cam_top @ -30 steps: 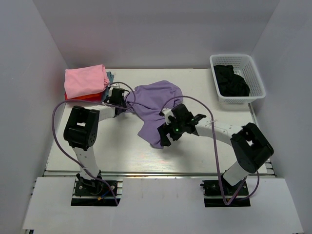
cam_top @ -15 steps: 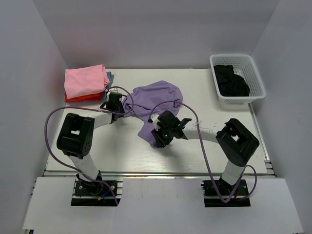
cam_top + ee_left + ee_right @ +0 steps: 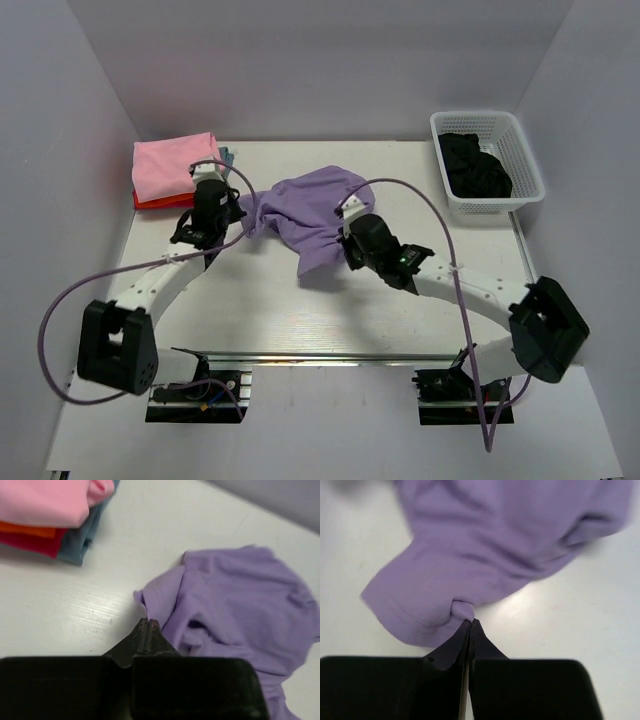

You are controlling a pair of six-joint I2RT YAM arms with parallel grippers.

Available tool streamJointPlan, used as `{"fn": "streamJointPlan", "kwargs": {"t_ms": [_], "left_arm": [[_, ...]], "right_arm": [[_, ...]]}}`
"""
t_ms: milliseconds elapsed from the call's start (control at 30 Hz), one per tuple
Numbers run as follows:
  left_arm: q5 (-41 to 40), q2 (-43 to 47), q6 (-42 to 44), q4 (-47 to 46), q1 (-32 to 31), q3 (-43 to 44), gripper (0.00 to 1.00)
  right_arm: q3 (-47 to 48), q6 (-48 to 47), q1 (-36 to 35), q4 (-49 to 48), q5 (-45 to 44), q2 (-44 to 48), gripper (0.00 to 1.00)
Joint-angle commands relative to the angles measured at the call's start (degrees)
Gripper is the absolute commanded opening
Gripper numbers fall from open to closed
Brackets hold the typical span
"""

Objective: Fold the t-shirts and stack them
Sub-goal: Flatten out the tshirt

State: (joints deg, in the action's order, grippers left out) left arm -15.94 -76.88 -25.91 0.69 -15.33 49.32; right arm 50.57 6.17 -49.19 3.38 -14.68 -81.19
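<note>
White surface (image 3: 250,300), pale walls on three sides. Lavender t-shirt (image 3: 310,205) lies rumpled mid-surface, slightly toward the far edge, not folded yet. Folded stack (image 3: 165,170) sits at the far left corner, pink on top, red and grey-blue under it. White basket (image 3: 528,180) at the far right corner holds a dark garment (image 3: 475,165).

Change: a second ago the right end effector (image 3: 470,624) was spread above the shirt's near flap. It is now pressed together, pinching a small bunch of cloth just inside the hem. The left end effector (image 3: 148,622) has been closed the whole time and appears to pinch the shirt's left edge, which draws to a point at its tips. Both arms have swung. The left has pulled its corner toward the stack. The shirt's near flap has drawn back from the near edge, so the cloth now runs more left to right.

Judgement: both ends look gripped, so the grasp step looks done. Next likely step is lifting or stretching the shirt flat before folding. The right pinch is small and could slip.
</note>
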Motion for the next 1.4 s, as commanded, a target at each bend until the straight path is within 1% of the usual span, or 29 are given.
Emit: {"fn": "streamJointPlan", "kwargs": {"t_ms": [0, 33, 67, 133, 200, 233, 267, 300, 333, 367, 400, 433, 467, 500, 567, 667, 700, 767, 800, 833, 900, 1000, 1033, 1100, 1133, 1200, 1233, 1300, 1367], "left_arm": [[-1.72, 7.07, 0.86, -1.83, -0.22, 0.51, 0.00], [-1.72, 8.14, 1.38, -1.83, -0.22, 0.51, 0.00], [-2.24, 9.11, 2.00, -2.35, -0.22, 1.30, 0.00], [-3.65, 11.48, 2.61, -2.97, -0.22, 2.09, 0.00], [-5.76, 12.02, 3.40, -2.97, -0.22, 4.55, 0.00], [-6.81, 12.71, 3.41, -1.49, -0.22, 5.69, 0.00], [-9.17, 13.33, 3.93, -0.96, -0.22, 7.61, 0.00], [-10.32, 13.34, 3.94, -0.95, -0.22, 8.42, 0.00], [-11.73, 13.86, 4.72, -0.95, -0.22, 9.90, 0.00], [-15.40, 14.39, 4.73, -0.43, -0.22, 10.53, 0.00], [-17.43, 14.39, 4.73, -0.42, -0.22, 11.32, 0.00], [-21.11, 14.39, 4.73, 0.62, -0.22, 13.24, 0.00], [-22.89, 14.39, 4.73, 1.41, -0.22, 14.48, 0.00], [-24.30, 13.87, 5.25, 2.20, -0.22, 15.88, 0.00], [-27.20, 13.16, 6.39, 2.82, -0.22, 19.40, 0.00], [-28.43, 11.76, 9.38, 2.31, -0.22, 23.44, 0.00], [-28.44, 11.75, 10.34, 2.30, -0.22, 25.45, 0.00], [-27.91, 11.75, 12.19, 1.60, -0.22, 27.40, 0.00], [-27.91, 11.75, 13.85, 1.60, -0.22, 29.67, 0.00], [-27.91, 11.75, 14.39, 1.60, -0.22, 31.00, 0.00], [-27.91, 11.75, 16.14, 2.29, -0.22, 34.33, 0.00], [-25.99, 13.68, 17.91, 2.30, -0.22, 36.72, 0.00], [-25.46, 14.99, 18.87, 1.60, -0.22, 36.72, 0.00], [-23.70, 16.23, 20.02, 1.07, -0.75, 38.39, 0.00], [-23.00, 16.85, 20.63, 1.07, -0.75, 39.00, 0.00], [-20.81, 17.91, 21.25, 1.07, -0.75, 40.67, 0.00], [-20.27, 18.69, 21.25, 1.68, -0.75, 41.29, 0.00], [-19.22, 19.39, 21.78, 2.39, -0.75, 42.96, 0.00], [-17.82, 20.10, 21.78, 3.09, -0.75, 44.10, 0.00]], "right_arm": [[0.94, 1.03, 1.98, -9.06, -14.74, 5.68, 0.00], [-0.02, 0.77, 2.34, -11.26, -15.90, 8.73, 0.00], [-0.12, -1.06, 2.52, -13.20, -18.61, 9.37, 0.00], [1.55, -1.95, 4.18, -13.92, -22.30, 11.04, 0.00], [4.79, -5.89, 4.98, -15.42, -25.64, 11.49, 0.00], [5.41, -8.43, 5.85, -15.94, -26.53, 12.27, 0.00], [6.99, -9.42, 6.12, -17.86, -27.85, 12.54, 0.00], [7.18, -13.25, 6.30, -19.01, -29.43, 12.89, 0.00], [7.44, -14.34, 7.17, -21.46, -30.66, 14.46, 0.00], [7.53, -15.57, 7.61, -24.44, -32.33, 14.83, 0.00], [7.53, -20.10, 7.96, -27.60, -33.21, 15.53, 0.00], [7.62, -21.37, 8.58, -29.03, -33.92, 17.97, 0.00], [8.23, -22.60, 9.19, -30.96, -34.27, 18.60, 0.00], [8.58, -26.53, 9.81, -33.06, -34.10, 19.74, 0.00], [10.33, -30.58, 10.43, -35.70, -32.88, 20.71, 0.00], [14.72, -36.21, 11.65, -35.20, -31.91, 20.54, 0.00], [18.22, -38.15, 11.66, -35.19, -31.82, 20.11, 0.00], [20.70, -41.15, 12.01, -35.28, -31.12, 19.49, 0.00], [24.54, -42.20, 12.19, -35.54, -30.94, 18.97, 0.00], [25.89, -44.99, 12.19, -35.20, -30.50, 18.70, 0.00], [31.15, -46.51, 12.36, -34.93, -29.27, 17.91, 0.00], [35.99, -49.32, 12.36, -34.58, -27.43, 17.29, 0.00], [39.49, -49.50, 12.28, -32.92, -26.73, 17.29, 0.00], [42.14, -49.42, 12.45, -29.77, -24.44, 17.03, 0.00], [46.51, -49.24, 12.28, -27.31, -22.78, 16.94, 0.00], [49.18, -49.33, 12.28, -25.00, -21.98, 16.06, 0.00], [52.50, -49.50, 12.36, -23.26, -19.10, 16.32, 0.00], [55.24, -49.51, 12.19, -20.79, -17.94, 16.24, 0.00], [59.01, -49.33, 12.36, -16.66, -14.69, 16.41, 0.00]]}}
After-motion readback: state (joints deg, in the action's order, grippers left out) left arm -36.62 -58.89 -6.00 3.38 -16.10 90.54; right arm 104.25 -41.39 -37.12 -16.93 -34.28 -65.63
